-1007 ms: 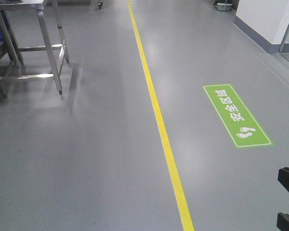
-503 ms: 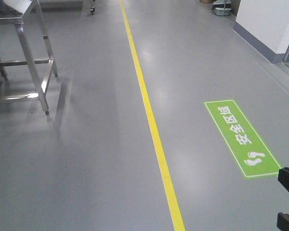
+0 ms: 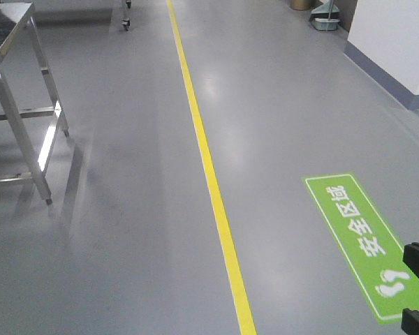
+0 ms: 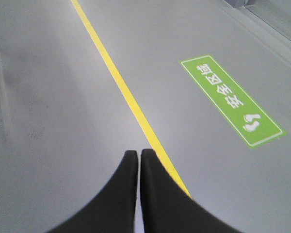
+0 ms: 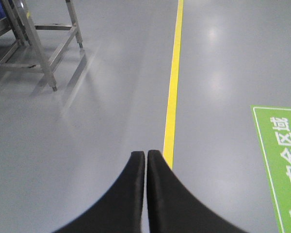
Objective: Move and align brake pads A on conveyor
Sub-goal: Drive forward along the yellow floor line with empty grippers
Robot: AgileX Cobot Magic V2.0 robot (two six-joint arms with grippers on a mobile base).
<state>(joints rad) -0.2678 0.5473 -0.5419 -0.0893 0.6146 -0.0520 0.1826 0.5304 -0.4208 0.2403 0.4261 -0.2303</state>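
Rolling on, we watch the green rectangular floor sign (image 3: 363,241) slide nearer; black left claw (image 4: 138,154) and right claw (image 5: 146,155) sit pressed together, empty, brake pads and conveyor out of view.

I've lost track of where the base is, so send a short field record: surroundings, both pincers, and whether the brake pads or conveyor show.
Surroundings: grey floor, yellow line running ahead, green floor sign right of the line, steel table left of it
Left pincer: shut, holding nothing
Right pincer: shut, holding nothing
Brake pads: in no view
Conveyor: in no view
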